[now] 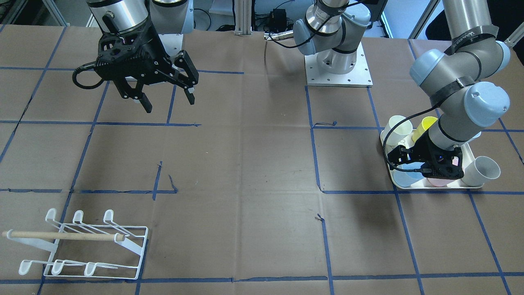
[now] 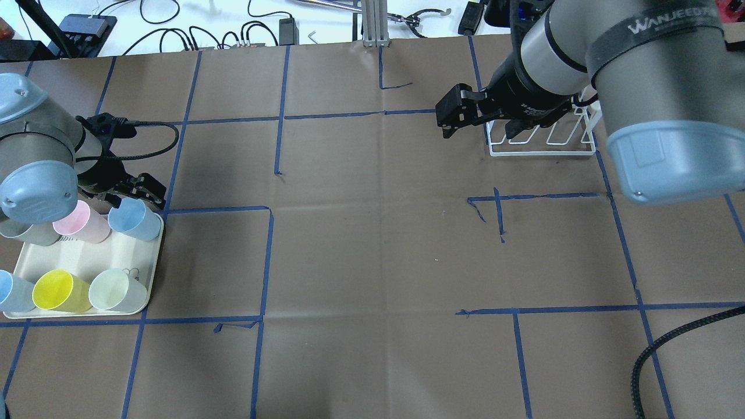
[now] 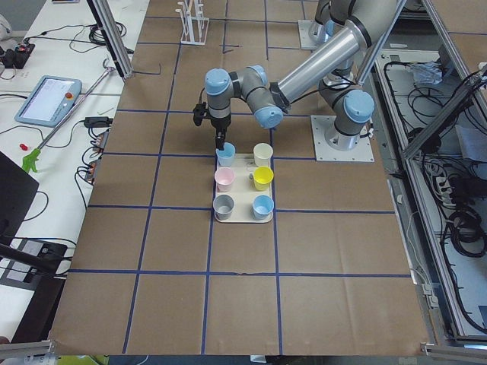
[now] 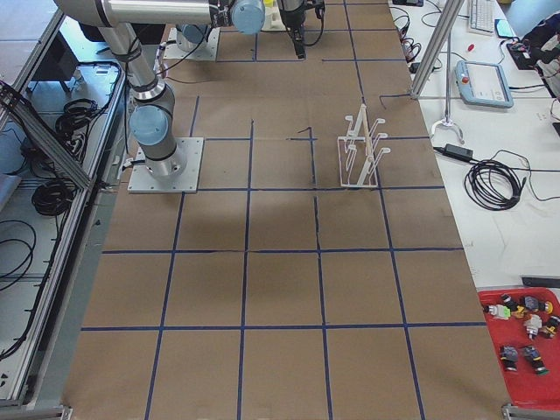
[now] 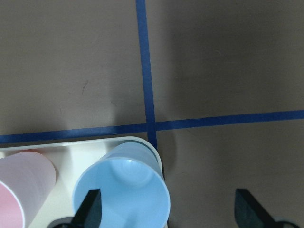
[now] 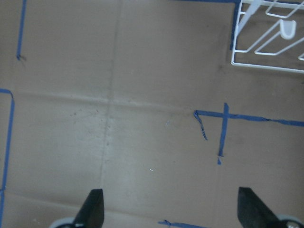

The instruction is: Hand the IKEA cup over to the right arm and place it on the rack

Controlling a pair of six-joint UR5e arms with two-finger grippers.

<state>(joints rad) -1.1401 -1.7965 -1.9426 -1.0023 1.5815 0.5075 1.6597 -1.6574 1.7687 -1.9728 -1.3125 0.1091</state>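
Robotics lab, seen from above: left arm (image 3: 319, 62) & right arm (image 4: 131, 66) bolted via metal base plates (image 4: 188, 179) to a big table (image 4: 280, 289) papered brown, gridded w/ blue tape (image 1: 319, 164). Off the table's long edge: teach pendant (image 3: 47, 99), coiled cables (image 4: 494, 184), alu. framing post (image 4: 435, 48); red parts tray (image 4: 525, 389) near one corner.

Six cups (image 2: 58, 291) kept in a tray (image 2: 81, 256) at left, left gripper (image 5: 168, 204) held over the far corner cup (image 2: 134, 220), rack (image 1: 61, 236) set at far right, right gripper (image 1: 169, 104) held apart.
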